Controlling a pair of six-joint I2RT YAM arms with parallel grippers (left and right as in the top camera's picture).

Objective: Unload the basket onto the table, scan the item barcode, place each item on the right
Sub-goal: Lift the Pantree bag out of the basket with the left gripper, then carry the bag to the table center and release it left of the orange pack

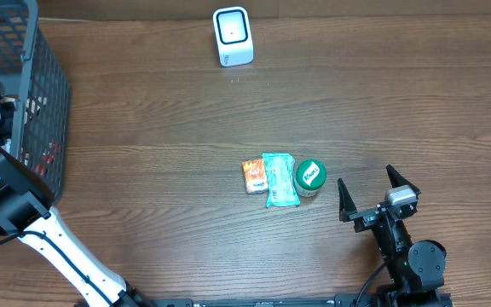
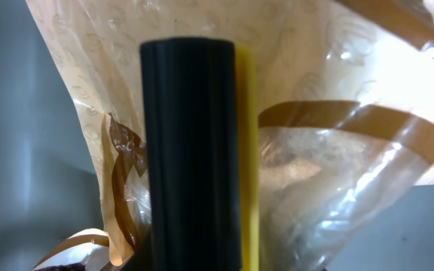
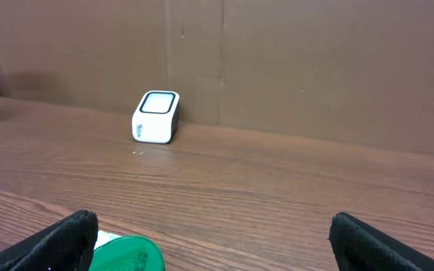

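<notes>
Packet point(image 2: 330, 173) lies pressed against the closed left fingers point(image 2: 191, 150), grip unclear; right gripper point(image 3: 211, 233) gapes wide, empty.

Dark wood-grain table point(image 1: 143, 128), brown cardboard wall point(image 3: 315, 68) along its far edge, soft even light

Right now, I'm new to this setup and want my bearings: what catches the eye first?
Three small groceries sit side by side in the middle of the table: an orange packet, a teal packet and a green-lidded tub. A white scanner stands alone at the far edge, and a dark basket sits in the far left corner. The right claw hangs open near the tub without touching it, and a crinkly clear bag fills the left wrist view.
</notes>
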